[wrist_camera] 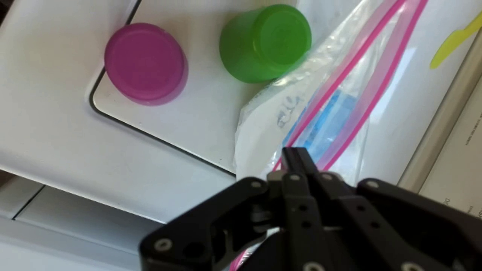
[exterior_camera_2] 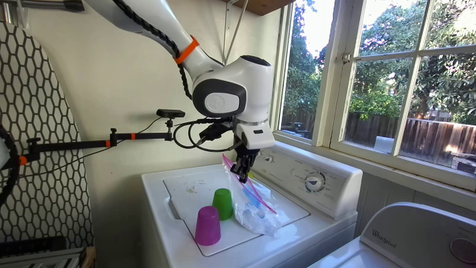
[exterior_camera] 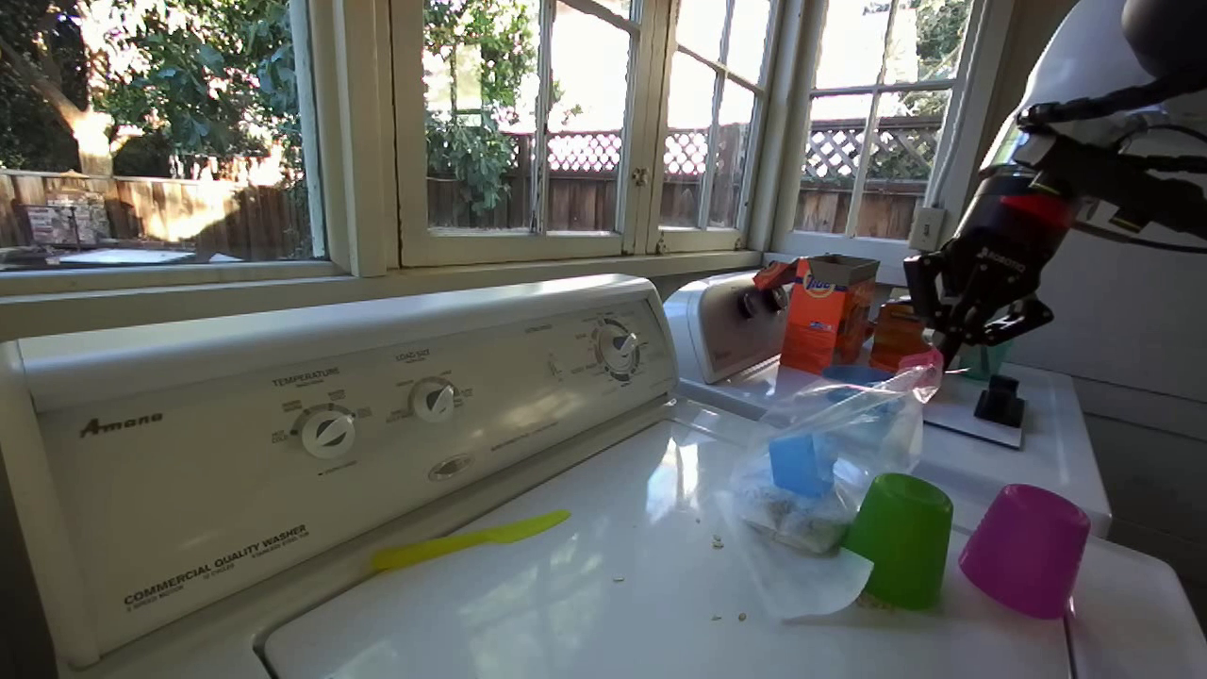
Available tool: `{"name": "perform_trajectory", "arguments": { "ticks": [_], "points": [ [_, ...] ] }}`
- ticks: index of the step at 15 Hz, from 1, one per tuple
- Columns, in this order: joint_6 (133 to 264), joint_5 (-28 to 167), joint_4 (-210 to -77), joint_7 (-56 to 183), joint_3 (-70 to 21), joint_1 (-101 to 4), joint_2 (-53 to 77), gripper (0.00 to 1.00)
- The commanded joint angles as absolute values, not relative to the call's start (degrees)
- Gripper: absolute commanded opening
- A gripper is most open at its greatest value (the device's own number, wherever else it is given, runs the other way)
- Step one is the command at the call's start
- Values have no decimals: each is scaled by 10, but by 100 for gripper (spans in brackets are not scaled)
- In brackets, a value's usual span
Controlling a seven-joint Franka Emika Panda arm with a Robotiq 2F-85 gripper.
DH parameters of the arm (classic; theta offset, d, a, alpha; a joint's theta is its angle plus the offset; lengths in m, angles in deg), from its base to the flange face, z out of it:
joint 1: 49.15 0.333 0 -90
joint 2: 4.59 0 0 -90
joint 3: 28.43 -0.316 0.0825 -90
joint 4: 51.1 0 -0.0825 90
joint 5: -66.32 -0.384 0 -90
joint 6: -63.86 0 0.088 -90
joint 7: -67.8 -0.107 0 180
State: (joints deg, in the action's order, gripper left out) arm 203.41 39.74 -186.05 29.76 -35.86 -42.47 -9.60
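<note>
Claw (wrist_camera: 296, 151), tight-closed on the pink rim (wrist_camera: 344, 76) of a clear bag (exterior_camera_2: 247, 208); bag beneath

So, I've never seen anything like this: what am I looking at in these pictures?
The white machine is a robot arm. Two pictures watch from outside it; the close-up looks down from its wrist. On the washer are a yellow knife, a green cup and a purple cup, both cups upside down. A clear bag is beside the green one, something blue showing through. The gripper, its grasping end, is shut at the bag's mouth; whether it pinches the plastic, I can't tell.
</note>
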Motion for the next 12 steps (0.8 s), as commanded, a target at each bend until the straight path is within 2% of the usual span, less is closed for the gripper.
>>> {"name": "perform_trajectory", "arguments": {
  "ticks": [1,12],
  "points": [
    [2037,388,-1858,298,-361,-421,-91,0],
    [2067,301,-1853,309,-369,-409,-68,0]
  ]
}}
